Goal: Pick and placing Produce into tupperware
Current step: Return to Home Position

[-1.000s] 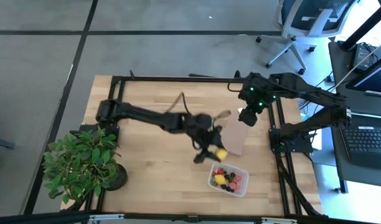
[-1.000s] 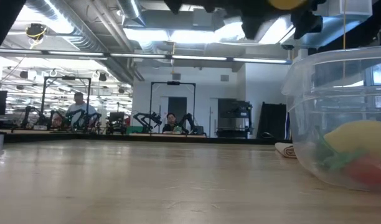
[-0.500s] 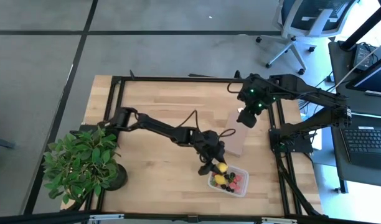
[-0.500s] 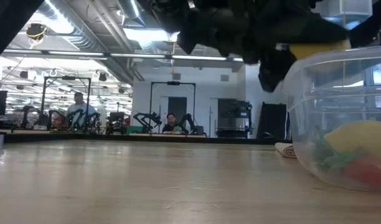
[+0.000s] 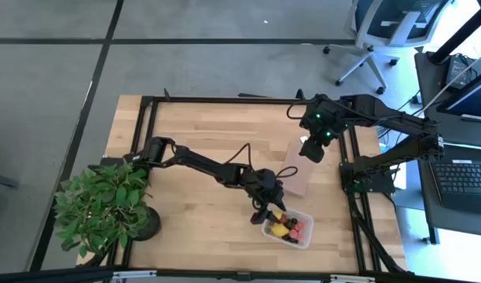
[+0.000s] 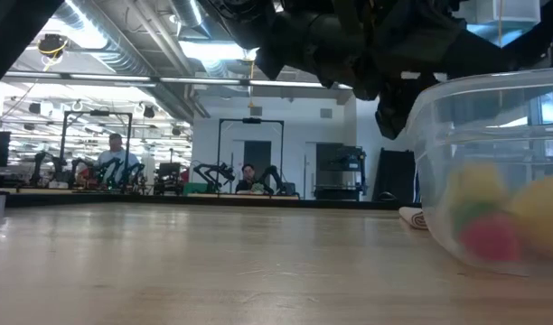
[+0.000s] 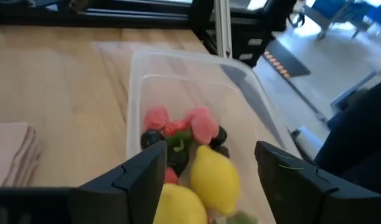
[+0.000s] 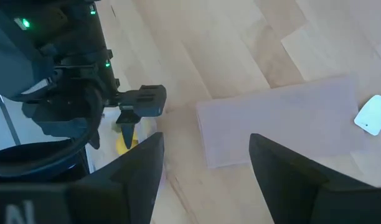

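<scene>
High view showed the wooden table (image 5: pixel 193 134) under both arms, with the leafy potted plant (image 5: pixel 107 206) on the corner by the left arm's base, well apart from the left gripper (image 5: pixel 264 211). A flat brown block (image 5: pixel 297 169) lay between the two grippers. The right gripper (image 5: pixel 311 148) hung over the block's far end, its fingers spread and holding nothing (the right wrist view looked straight past them onto the block). The left gripper hovered over one end of the tupperware (image 5: pixel 288 227), covering that rim from above. In the low view its dark bulk showed above and beside the container's upper corner. Its fingers (image 7: pixel 147 177) stood wide apart and empty. Directly beneath them, inside the clear container, lay two yellow lemons (image 7: pixel 214 177). Just beyond those sat a cluster of red berries (image 7: pixel 200 124) and dark berries (image 7: pixel 154 138), all within the walls. The block's edge showed just beside the container, clear of the gripper.
</scene>
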Robot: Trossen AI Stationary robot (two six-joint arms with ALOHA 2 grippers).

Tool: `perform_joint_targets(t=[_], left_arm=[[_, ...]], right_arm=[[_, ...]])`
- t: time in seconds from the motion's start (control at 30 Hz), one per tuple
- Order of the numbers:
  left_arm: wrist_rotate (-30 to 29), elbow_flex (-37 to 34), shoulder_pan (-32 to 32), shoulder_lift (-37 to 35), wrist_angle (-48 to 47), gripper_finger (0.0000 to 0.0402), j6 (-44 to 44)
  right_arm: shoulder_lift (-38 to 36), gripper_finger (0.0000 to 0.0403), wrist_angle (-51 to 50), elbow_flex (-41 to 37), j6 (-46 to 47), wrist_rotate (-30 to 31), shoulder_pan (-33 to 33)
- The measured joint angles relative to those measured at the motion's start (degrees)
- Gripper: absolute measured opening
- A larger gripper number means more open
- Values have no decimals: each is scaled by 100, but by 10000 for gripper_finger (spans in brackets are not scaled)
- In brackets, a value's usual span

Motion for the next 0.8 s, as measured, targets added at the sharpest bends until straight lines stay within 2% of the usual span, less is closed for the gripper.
perform_joint_targets(t=[0.07,0.17,0.27,0.33,0.47,0.6,0.7,0.8], left_arm=[[116,0,62,-20,8,238,-171],[791,-9,267,-235,-121,237,-237],[1287,-5,619,-755,-258,234,-249],[1300,9,945,-1132,-390,234,-124],[860,7,1669,-1999,-1125,237,432],[-122,-46,2305,-2924,-1937,233,1038],[-356,-544,2691,-3594,-1993,232,1157],[-356,-1382,3041,-4400,-1856,232,1141]], right_arm=[[0,238,-5,0,-2,0,0],[-14,238,6,0,-117,0,0],[-90,238,202,0,-402,6,-2],[-189,238,581,0,-597,4,-3],[-520,238,1633,0,-1272,81,-4],[-1064,238,2911,-194,-1846,583,-4],[-1594,238,3749,-757,-2095,757,-16],[-2207,238,3730,-1472,-2074,833,-24]])
